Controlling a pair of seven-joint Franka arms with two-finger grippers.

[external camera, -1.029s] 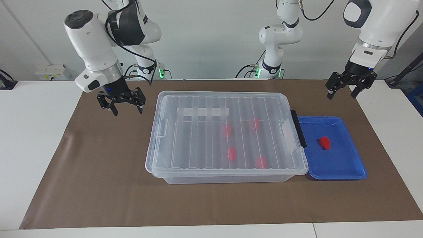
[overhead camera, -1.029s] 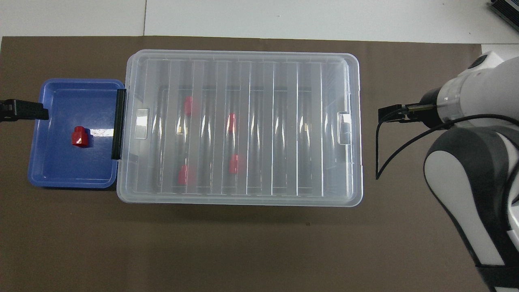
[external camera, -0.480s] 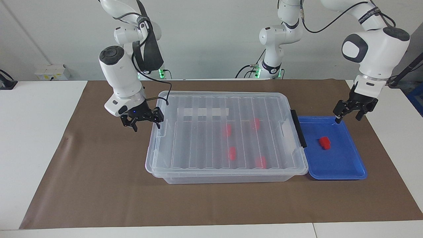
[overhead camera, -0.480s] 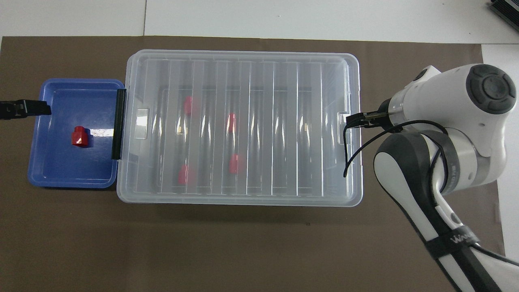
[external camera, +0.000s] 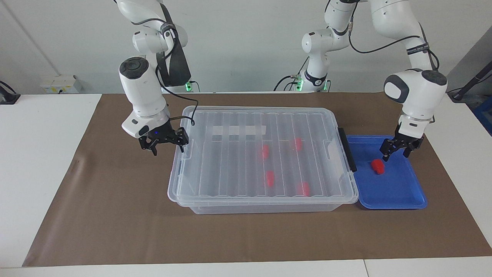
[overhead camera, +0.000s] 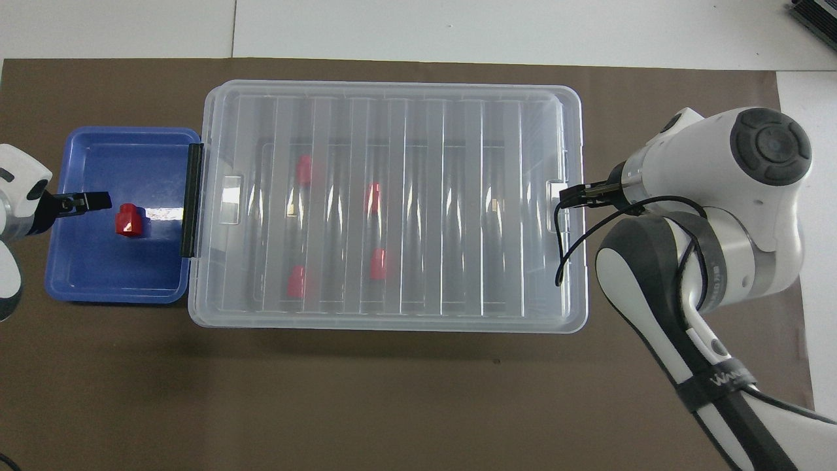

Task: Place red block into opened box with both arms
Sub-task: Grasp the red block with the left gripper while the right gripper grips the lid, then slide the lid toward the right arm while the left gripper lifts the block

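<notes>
1. The red block [external camera: 378, 166] [overhead camera: 129, 219] lies alone in the shallow blue tray [external camera: 399, 196] [overhead camera: 98, 281], about midway across it, toward the left arm's end of the table [external camera: 46, 154].
2. The left claw [external camera: 396, 151] [overhead camera: 84, 202] hangs low over the tray, just beside the red block on the side away from the box. Its fingers stand apart and grasp nothing; the block is not between them.
3. The box [external camera: 261, 207] [overhead camera: 392, 324] sits on the brown mat [external camera: 115, 231] in the middle of the table, touching the tray. Its ribbed clear lid [external camera: 230, 161] [overhead camera: 418, 104] lies on top, so the box is covered.
4. A black latch bar [external camera: 347, 148] [overhead camera: 190, 199] runs along the box's end next to the tray.
5. Four more red blocks [external camera: 270, 178] [overhead camera: 378, 263] show through the lid, inside the box, all in the half toward the tray.
6. The right claw [external camera: 165, 143] [overhead camera: 575, 194] is at the box's other end, toward the right arm's end of the table. Its fingers are spread, one at the rim of the lid by the handle recess and the other outside the box. Whether it touches the lid I cannot tell; it grips nothing.
</notes>
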